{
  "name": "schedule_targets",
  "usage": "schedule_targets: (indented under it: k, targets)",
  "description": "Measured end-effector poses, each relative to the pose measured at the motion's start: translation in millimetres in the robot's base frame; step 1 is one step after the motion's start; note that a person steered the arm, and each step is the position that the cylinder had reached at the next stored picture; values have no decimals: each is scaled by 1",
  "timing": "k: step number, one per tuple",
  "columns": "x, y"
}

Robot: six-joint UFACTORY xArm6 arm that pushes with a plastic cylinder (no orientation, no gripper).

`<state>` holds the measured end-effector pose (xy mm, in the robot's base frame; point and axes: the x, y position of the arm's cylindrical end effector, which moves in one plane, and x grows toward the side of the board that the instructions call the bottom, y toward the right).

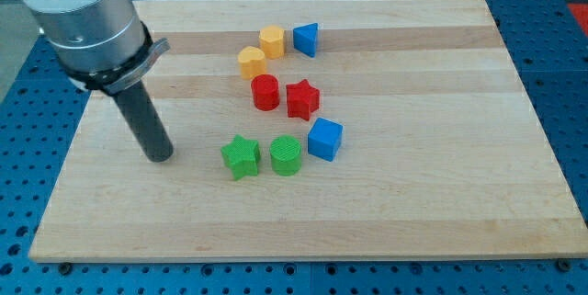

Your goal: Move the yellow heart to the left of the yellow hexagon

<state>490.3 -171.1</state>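
Note:
The yellow heart (pixel 251 61) lies on the wooden board (pixel 441 175), just below and to the left of the yellow hexagon (pixel 272 40), touching or nearly touching it. My tip (pixel 162 156) rests on the board at the view's left, well to the left of and below both yellow blocks, and left of the green star (pixel 241 157). It touches no block.
A blue triangle (pixel 306 39) sits right of the hexagon. A red cylinder (pixel 265 92) and red star (pixel 302 98) lie below the heart. A green cylinder (pixel 286 155) and blue cube (pixel 324 139) lie lower.

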Motion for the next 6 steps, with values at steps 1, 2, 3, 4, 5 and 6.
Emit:
schedule_targets:
  k: [1,2,3,4,5,6]
  targets:
    - [-44,58]
    - [-45,58]
    - [-97,94]
    - [-97,98]
    - [-105,98]
    - [-138,80]
